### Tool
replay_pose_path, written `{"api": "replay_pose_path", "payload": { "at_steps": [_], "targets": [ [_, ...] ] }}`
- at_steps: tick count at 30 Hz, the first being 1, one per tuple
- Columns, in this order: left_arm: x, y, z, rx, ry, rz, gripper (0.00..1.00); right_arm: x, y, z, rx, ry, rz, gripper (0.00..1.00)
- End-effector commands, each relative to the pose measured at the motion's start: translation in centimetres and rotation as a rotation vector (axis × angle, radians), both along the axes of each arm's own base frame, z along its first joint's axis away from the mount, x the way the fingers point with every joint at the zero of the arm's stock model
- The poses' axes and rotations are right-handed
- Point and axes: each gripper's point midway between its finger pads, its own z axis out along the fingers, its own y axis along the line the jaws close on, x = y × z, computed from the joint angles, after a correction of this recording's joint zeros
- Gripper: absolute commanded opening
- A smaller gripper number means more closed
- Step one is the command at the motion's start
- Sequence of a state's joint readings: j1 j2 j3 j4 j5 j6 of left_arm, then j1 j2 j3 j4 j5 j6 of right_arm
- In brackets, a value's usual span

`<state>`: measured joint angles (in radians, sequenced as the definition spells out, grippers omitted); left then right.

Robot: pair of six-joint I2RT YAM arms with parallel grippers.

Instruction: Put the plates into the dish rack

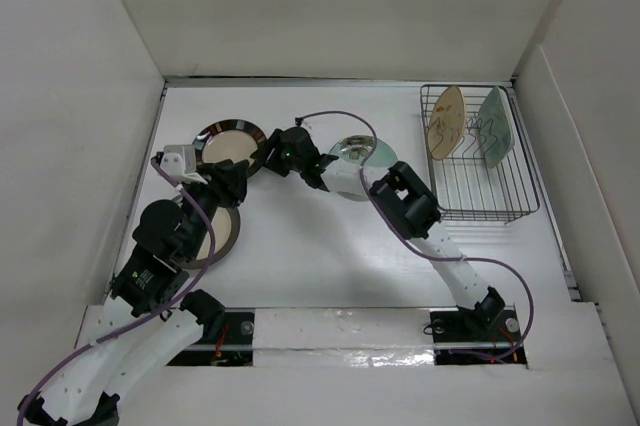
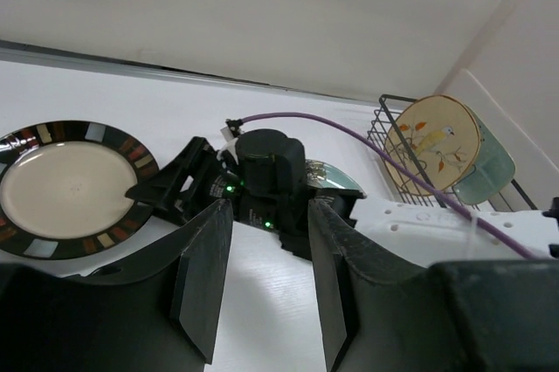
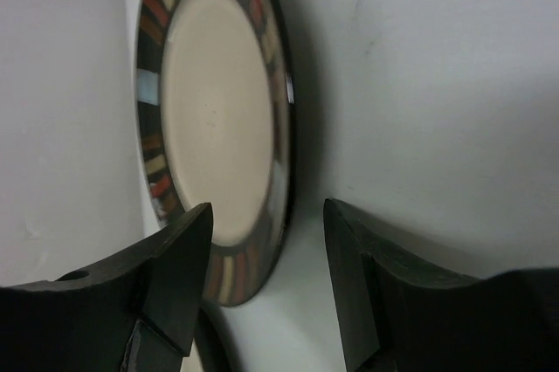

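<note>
The right fingers (image 3: 175, 276) are spread wide and nothing is pinched between them. The near rim of the dark-rimmed cream plate (image 3: 214, 119) is seen in the gap just ahead of them. Whether either finger touches that rim cannot be told. In the overhead view this plate (image 1: 228, 143) lies flat on the table (image 1: 330, 256), toward the far left, with the right arm's wrist at its right edge.

The left fingers (image 2: 203, 276) are likewise held apart, with nothing gripped or touched. They point across bare table toward the black body of the right arm's wrist.

Five plates are counted. Three are on the table:
- the dark-rimmed cream plate;
- a teal plate (image 1: 352, 149), partly covered by the right arm;
- a grey-brown-rimmed cream plate (image 1: 222, 229), partly hidden under the left arm, near the left edge.

Two plates stand on edge in the one wire dish rack (image 1: 480, 196), which sits at the far right of the table:
- a tan leaf-patterned plate (image 1: 445, 121) on its left side;
- a pale mint plate (image 1: 493, 126) just beside it to the right.

The rack's near half is seen to hold only tines.
</note>
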<state>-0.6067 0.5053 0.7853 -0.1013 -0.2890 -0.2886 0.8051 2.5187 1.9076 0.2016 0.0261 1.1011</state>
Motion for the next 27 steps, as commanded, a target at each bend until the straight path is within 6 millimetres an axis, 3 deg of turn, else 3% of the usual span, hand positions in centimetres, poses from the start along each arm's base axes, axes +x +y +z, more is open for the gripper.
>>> {"api": "replay_pose_path", "payload": {
  "at_steps": [1,8,11,14,17,20,21,22,24,25,27],
  "targets": [
    [-0.3,-0.4,1.4,-0.022,-0.053,-0.031,0.37,-0.5,2.6,0.8,0.082,0.047,0.005,0.59],
    [-0.7,-0.5,1.6,-0.026,-0.065,-0.051,0.38,0.3,3.6,-1.0,0.136,0.111,-0.030,0.48],
    [-0.7,-0.3,1.6,-0.025,-0.062,-0.043,0.38,0.3,3.5,-1.6,0.154,0.127,-0.045,0.22],
    [-0.9,-0.2,1.8,-0.031,-0.073,-0.041,0.38,0.6,2.9,-0.4,0.187,0.096,-0.082,0.00],
    [-0.7,-0.4,1.5,-0.022,-0.063,-0.044,0.39,0.5,2.1,2.4,0.225,0.022,-0.090,0.00],
    [-0.6,-0.3,1.6,-0.022,-0.064,-0.038,0.41,0.7,1.4,9.0,0.310,-0.123,-0.065,0.00],
    [-0.5,-0.3,1.5,-0.020,-0.060,-0.035,0.41,0.7,1.2,11.6,0.335,-0.179,-0.059,0.00],
    [-0.5,-0.3,1.4,-0.017,-0.056,-0.034,0.41,0.6,0.8,15.6,0.335,-0.273,-0.044,0.00],
    [-0.4,-0.3,1.2,-0.012,-0.048,-0.032,0.41,0.2,0.0,20.5,0.337,-0.383,-0.042,0.00],
    [-0.4,-0.2,1.4,-0.015,-0.052,-0.029,0.41,0.0,-1.7,24.6,0.326,-0.482,-0.049,0.00],
    [-0.4,0.0,1.4,-0.016,-0.057,-0.018,0.41,-0.5,-3.8,28.6,0.316,-0.580,-0.073,0.00]
  ]
}}
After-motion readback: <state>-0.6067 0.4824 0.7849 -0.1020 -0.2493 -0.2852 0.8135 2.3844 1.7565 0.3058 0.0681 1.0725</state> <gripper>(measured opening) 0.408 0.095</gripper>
